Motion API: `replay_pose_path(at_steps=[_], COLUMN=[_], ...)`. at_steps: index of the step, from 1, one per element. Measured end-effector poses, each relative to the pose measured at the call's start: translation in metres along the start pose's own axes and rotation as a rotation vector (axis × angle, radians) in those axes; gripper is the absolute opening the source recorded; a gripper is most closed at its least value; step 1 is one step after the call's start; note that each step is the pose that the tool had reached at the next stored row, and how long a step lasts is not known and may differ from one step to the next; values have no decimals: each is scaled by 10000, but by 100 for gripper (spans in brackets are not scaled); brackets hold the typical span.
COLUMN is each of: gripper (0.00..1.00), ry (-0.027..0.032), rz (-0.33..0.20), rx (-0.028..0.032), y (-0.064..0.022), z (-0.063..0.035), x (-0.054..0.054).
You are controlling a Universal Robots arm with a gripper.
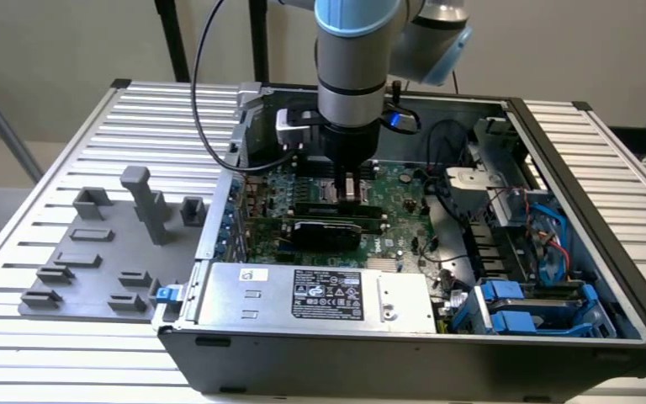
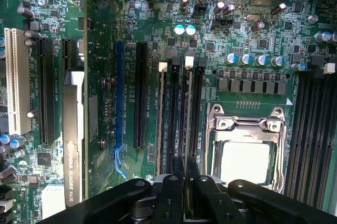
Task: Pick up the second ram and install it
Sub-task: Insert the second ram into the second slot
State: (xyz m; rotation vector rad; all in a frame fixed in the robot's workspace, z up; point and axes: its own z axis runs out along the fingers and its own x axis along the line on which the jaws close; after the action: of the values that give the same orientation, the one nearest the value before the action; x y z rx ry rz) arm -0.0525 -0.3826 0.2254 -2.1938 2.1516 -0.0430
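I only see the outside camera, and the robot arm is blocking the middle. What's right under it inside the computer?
Observer: The wrist view shows its fingers over the long dark memory slots on the green board.
Operator: Are the fingers open?
Observer: No, they stand close together, with only a thin gap.
Operator: What's next to those slots?
Observer: A square processor socket with a metal frame sits beside them, and two slots end in white latches.
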Motion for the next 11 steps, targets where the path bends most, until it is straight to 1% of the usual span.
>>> replay_pose_path(at_steps=[3,11], gripper=[14,14], ry=[16,58], rz=[-4,-12], rx=[65,192], y=[2,42], z=[1,0], x=[-2,-4])
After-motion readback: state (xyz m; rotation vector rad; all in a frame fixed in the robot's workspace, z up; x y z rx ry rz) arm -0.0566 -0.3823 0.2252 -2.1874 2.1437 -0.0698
